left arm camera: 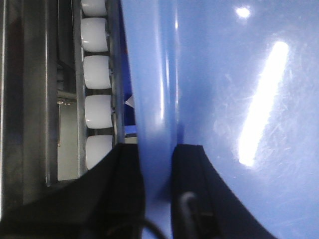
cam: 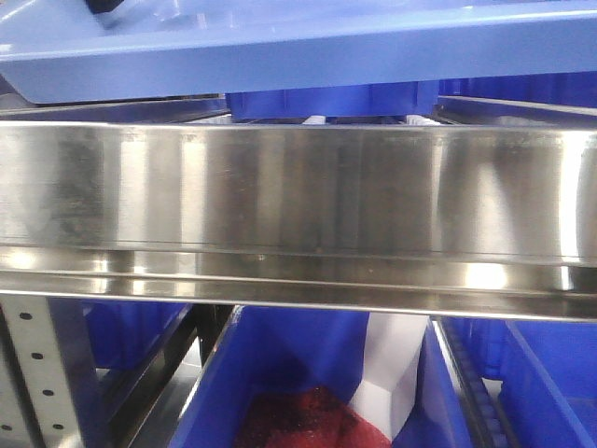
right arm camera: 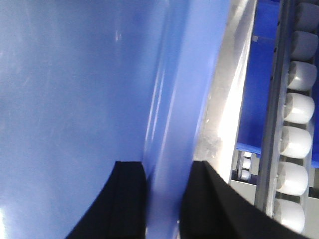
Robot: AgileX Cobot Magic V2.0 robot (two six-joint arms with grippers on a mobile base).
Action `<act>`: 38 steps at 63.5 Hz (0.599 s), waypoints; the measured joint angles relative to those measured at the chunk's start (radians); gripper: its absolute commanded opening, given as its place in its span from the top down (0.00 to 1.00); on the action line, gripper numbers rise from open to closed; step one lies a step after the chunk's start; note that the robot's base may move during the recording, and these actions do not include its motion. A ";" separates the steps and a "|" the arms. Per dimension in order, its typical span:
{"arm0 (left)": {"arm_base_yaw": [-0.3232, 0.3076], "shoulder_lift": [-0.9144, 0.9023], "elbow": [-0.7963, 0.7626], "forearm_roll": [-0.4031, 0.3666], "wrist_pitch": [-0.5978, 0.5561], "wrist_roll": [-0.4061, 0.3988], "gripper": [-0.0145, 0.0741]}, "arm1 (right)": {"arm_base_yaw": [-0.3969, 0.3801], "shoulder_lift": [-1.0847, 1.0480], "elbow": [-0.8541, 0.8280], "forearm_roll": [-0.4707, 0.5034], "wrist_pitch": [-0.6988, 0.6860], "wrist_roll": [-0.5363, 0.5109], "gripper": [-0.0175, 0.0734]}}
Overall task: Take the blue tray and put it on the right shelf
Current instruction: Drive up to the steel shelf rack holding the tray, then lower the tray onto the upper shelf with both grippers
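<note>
One blue tray [cam: 280,47], perhaps five bins [cam: 308,359]

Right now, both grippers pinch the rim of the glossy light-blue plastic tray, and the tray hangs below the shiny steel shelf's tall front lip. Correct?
Not quite. The exterior front-facing view shows the glossy light-blue plastic tray above the shiny steel shelf's tall front lip, not below it. The rest holds: the left gripper and the right gripper each pinch its rim.

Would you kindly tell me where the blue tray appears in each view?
Front: blue tray along the top, above the steel shelf.
Left wrist: tray fills the right side, rim in the left hand.
Right wrist: tray fills the left side, rim in the right hand.
Shared landmark: white rollers, both wrist views.
</note>
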 measured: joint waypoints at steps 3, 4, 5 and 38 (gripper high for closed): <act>0.002 0.000 -0.005 0.000 0.000 0.009 0.89 | 0.000 0.000 0.000 0.001 0.000 -0.007 0.77; 0.003 0.000 -0.007 0.000 0.000 0.009 0.89 | 0.000 0.000 0.000 0.001 0.000 -0.007 0.77; 0.006 0.000 -0.010 0.000 0.000 0.011 0.89 | 0.000 0.000 0.000 0.001 0.000 -0.007 0.77; 0.118 0.231 -0.255 0.002 -0.023 0.081 0.89 | -0.039 0.205 -0.164 -0.004 -0.056 -0.014 0.77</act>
